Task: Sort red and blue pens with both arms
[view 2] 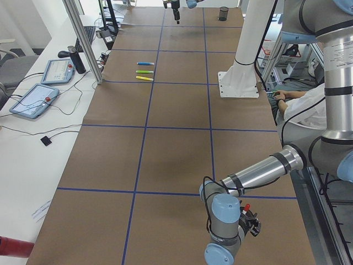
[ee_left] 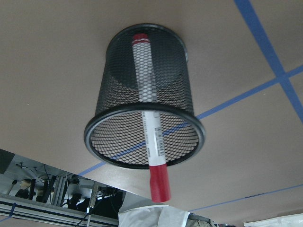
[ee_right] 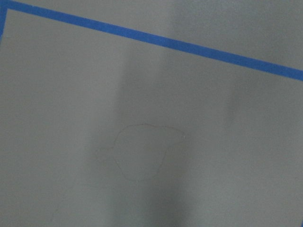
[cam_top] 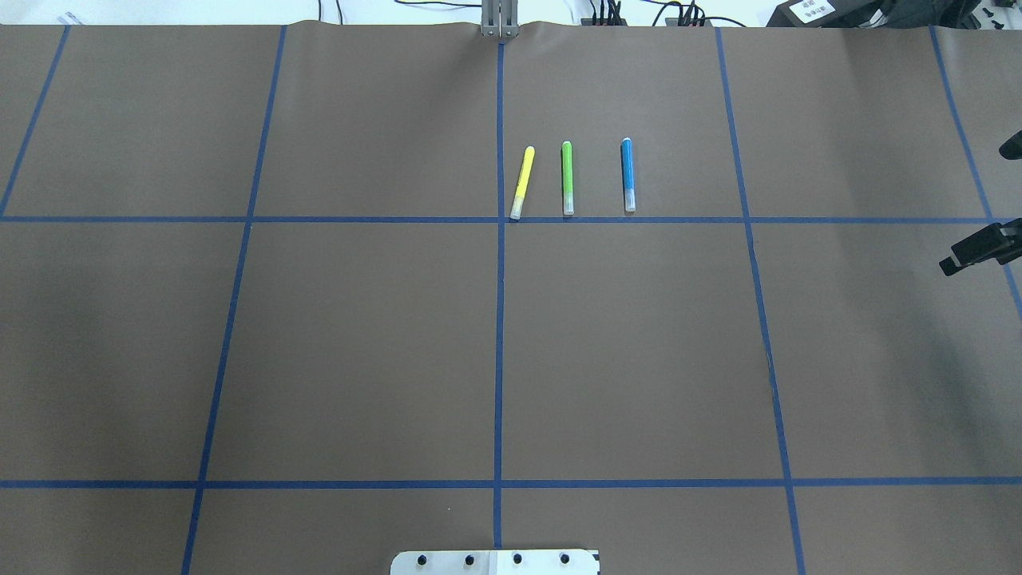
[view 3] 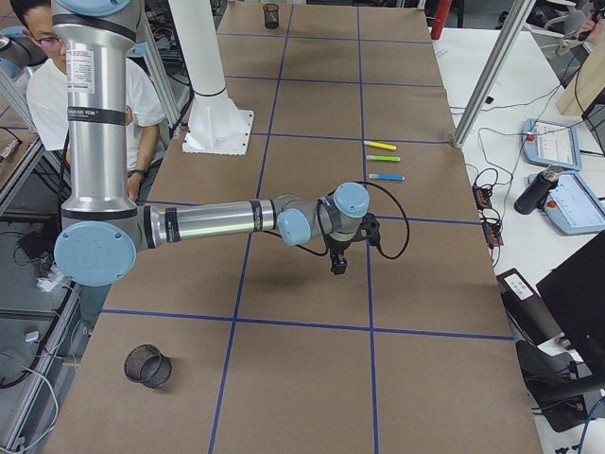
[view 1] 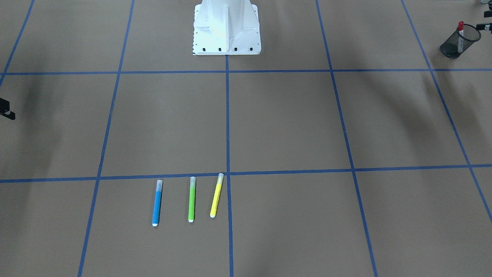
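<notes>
The right gripper (view 3: 337,267) hangs nose-down over the bare table paper (view 3: 302,322) with nothing visible in it. Its jaws stand wide apart, though the overhead and front views catch only its black edges. The left gripper (view 2: 251,223) hovers by the mesh cup (ee_left: 191,124), where the red pen (ee_left: 147,113) leans inside with no finger on it. That gripper is open too, but how far cannot be told.

That leaves, I judge, the blue pen (cam_top: 627,174). It lies farthest out, at the end of a row with the green marker (cam_top: 567,177) and the yellow marker (cam_top: 522,182). The gripper should come down across the barrel at mid-length, jaws square to it and clear of the green marker, then carry it to the empty cup (view 3: 142,371).

Only the two side views show that cup. The right wrist camera sees only paper and tape.
</notes>
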`<state>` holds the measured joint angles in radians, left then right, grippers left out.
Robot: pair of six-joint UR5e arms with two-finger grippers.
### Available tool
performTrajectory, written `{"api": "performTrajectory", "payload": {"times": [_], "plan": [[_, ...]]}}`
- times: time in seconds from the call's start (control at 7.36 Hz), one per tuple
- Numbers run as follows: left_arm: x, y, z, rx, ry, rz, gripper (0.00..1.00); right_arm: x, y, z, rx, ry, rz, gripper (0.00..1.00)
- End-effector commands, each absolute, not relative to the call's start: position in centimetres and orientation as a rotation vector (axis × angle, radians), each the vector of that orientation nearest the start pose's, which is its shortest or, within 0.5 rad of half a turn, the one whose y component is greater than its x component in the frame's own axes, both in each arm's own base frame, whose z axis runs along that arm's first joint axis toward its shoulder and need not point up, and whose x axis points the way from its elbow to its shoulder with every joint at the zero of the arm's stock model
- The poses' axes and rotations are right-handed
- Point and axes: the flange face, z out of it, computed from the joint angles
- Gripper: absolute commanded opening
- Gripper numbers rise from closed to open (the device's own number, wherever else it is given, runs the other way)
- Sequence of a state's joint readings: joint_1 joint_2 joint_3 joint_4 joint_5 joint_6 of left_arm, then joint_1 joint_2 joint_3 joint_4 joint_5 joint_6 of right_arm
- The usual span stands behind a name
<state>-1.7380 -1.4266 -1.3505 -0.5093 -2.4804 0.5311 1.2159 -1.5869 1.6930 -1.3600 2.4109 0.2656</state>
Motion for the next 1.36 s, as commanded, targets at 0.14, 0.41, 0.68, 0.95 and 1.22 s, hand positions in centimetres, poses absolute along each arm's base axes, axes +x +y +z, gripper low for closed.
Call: {"api": "performTrajectory", "payload": {"times": [0.14,0.41,0.68,0.95,1.22], "plan": [[-10.9,-34.4,80.7,-0.544,1.133,-0.160,1.00,-15.9,-52.9,54.8,-0.002,-0.896,-0.147,1.00],[-11.8,-40.3,78.1,-0.251,1.081,0.007,1.00,-18.9,-56.3,52.0,-0.001,-0.893,-0.113,1.00],[-12.2,-45.7,74.4,-0.097,1.017,0.003,1.00,-25.4,-58.6,46.4,0.032,-0.854,-0.074,1.00],[-11.1,-47.2,72.8,-0.033,1.086,-0.017,1.00,-33.1,-61.3,39.7,0.040,-0.841,0.017,0.99],[-10.8,-47.1,72.7,-0.024,1.114,-0.021,1.00,-37.8,-62.1,36.6,0.047,-0.841,-0.010,0.99]]}}
